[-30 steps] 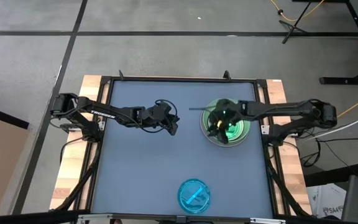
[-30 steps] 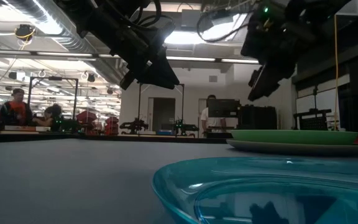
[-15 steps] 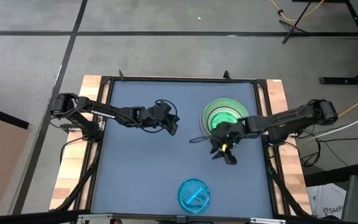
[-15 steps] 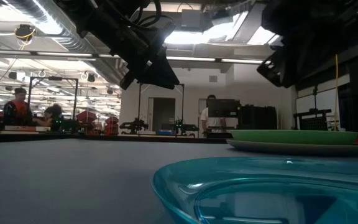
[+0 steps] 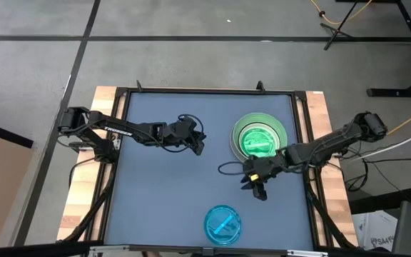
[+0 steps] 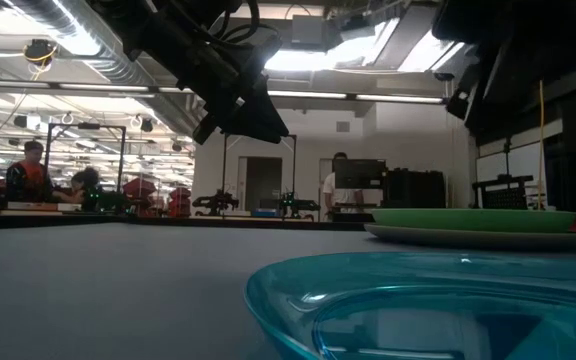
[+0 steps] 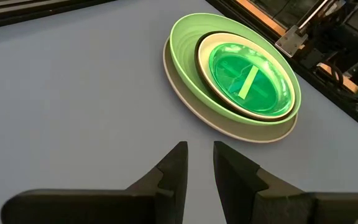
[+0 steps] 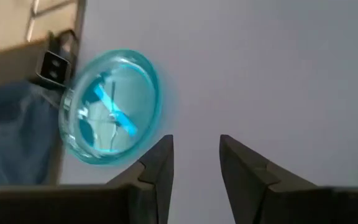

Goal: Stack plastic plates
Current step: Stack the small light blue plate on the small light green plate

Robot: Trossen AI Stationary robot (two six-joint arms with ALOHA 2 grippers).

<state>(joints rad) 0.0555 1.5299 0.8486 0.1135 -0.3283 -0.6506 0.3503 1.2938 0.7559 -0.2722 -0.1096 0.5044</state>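
I have one plate left to bring in: the translucent blue plate (image 5: 222, 223) sits alone near the front edge of the table (image 5: 155, 200), well apart from the stack (image 5: 260, 138), which lies toward the back right. That stack shows a grey plate at the bottom, a light green one on it, then a pale one and a bright green translucent one on top; I cannot tell from here whether more plates are nested between them.

My right gripper (image 5: 257, 184) hangs between the stack and the blue plate, empty, its fingers (image 8: 157, 163) a moderate gap apart and pointed at bare table just beside the blue plate's rim. The left gripper (image 5: 197, 145) waits over the table's middle left, fingers nearly closed and holding nothing.

The step in hand, as I judge it, is fetching the blue plate. To do it well I would carry the right gripper on toward the front edge, line the fingers across the rim nearest the arm, and open wider before descending. The plate looks thin and slick, so I would set one finger inside the lip and one outside and pinch firmly. Pushing down on the rim could tip or skate the plate toward the table's edge, so I would come in low and shallow. After the grasp I would lift it level, well clear of the stack's rim, and lower it centred over the green top plate.
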